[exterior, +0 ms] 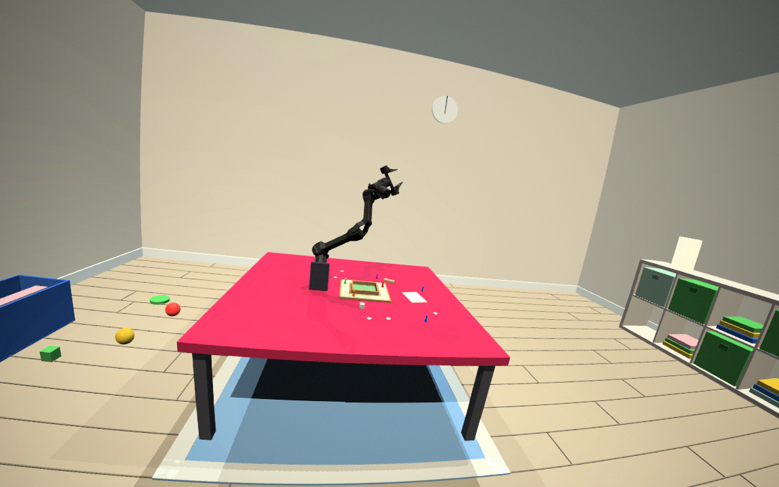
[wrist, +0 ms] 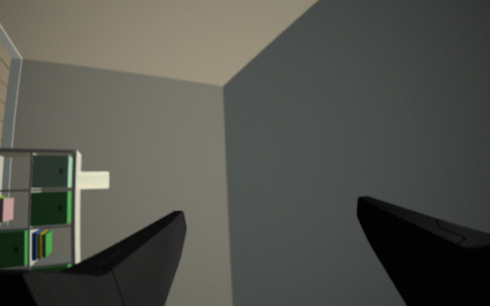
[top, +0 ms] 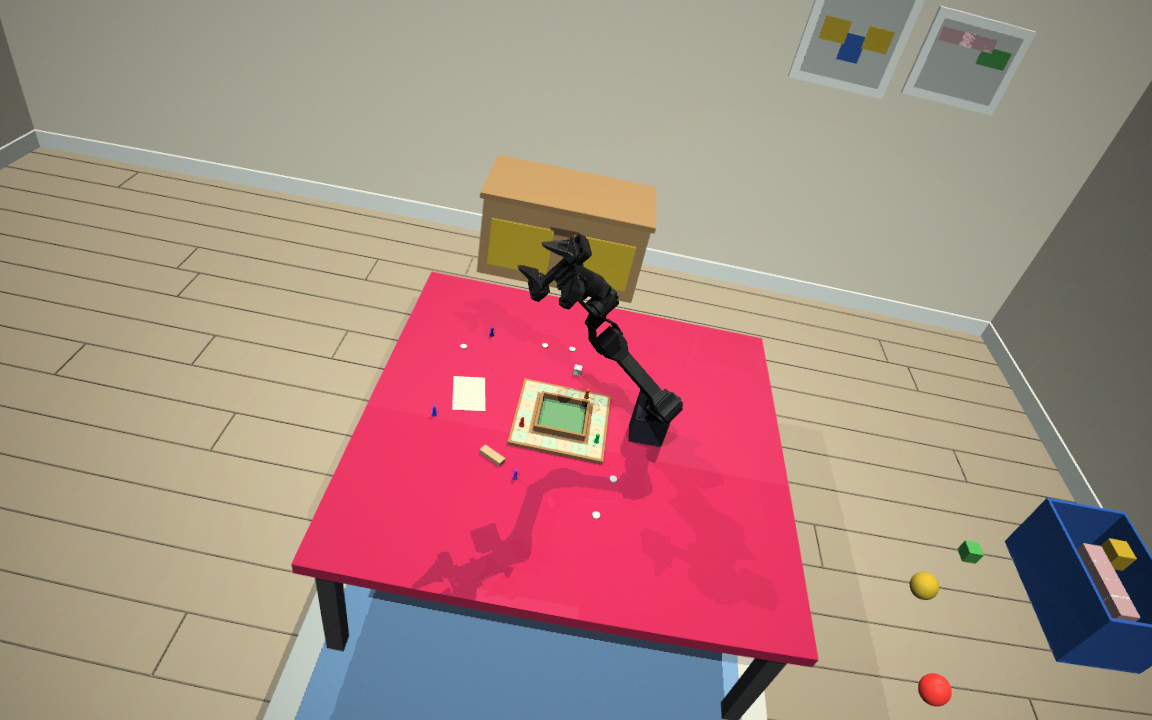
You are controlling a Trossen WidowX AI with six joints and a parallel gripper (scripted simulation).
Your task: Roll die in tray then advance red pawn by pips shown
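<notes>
Gripper [top: 556,264]: jaws wide apart, holding nothing, raised high above the table's [top: 696,555] far edge.
Die [top: 577,368]: on the table beside the board, outside the tray [top: 561,414].
Red pawn [top: 521,422]: on the board's left track.
Progress: apparently nothing done; roll, pawn move and retreat remain.

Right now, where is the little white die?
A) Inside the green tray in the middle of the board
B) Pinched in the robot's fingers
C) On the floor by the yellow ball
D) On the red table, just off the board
D: the die sits on the red table just beyond the board's edge, outside the green tray, while the gripper hangs open high above, holding nothing.
</notes>
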